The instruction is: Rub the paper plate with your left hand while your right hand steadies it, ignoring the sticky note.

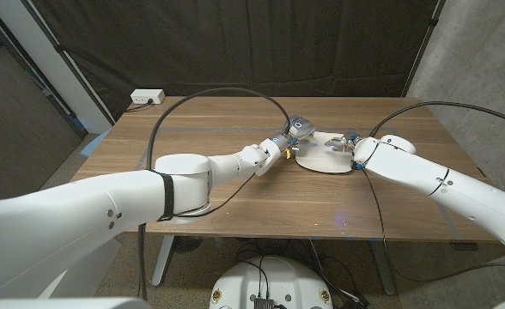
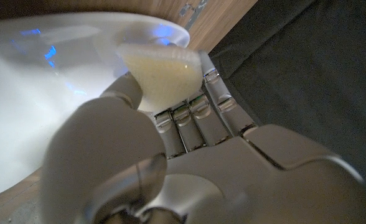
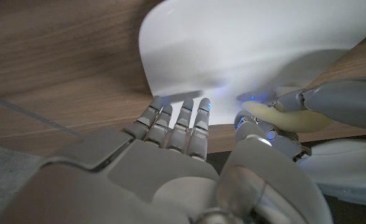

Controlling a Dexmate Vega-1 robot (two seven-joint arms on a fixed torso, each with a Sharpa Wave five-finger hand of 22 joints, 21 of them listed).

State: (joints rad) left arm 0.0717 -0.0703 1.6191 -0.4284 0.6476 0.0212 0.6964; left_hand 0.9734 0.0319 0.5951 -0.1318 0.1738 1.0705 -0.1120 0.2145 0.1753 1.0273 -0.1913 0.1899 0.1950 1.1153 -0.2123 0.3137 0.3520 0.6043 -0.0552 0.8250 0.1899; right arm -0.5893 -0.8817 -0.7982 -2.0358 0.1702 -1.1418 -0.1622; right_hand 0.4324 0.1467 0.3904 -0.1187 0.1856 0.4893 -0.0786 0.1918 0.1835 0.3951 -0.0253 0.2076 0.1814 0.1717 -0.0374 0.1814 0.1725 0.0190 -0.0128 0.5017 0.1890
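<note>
One paper plate point(image 1: 325, 160) on the wooden table point(image 1: 235, 129), toward its far right part, and two robot hands on it, one from each side. The left hand point(image 1: 289, 140) sits at the plate's left rim. The left wrist view gets in close: a pale yellow pad point(image 2: 161, 74), possibly a sponge, pinched between thumb and fingers point(image 2: 195, 121) and held against the white plate point(image 2: 40, 93). The head view is too small to show that pad. The right hand point(image 1: 349, 144) is at the plate's right rim. Its wrist view shows the fingers point(image 3: 183, 124) straight and side by side, tips touching the plate's point(image 3: 251, 43) edge, gripping nothing. That view also catches the other hand's point(image 3: 332, 102) fingers around the yellow pad point(image 3: 295, 118). One white power strip point(image 1: 147, 97) lies at the far left corner.
</note>
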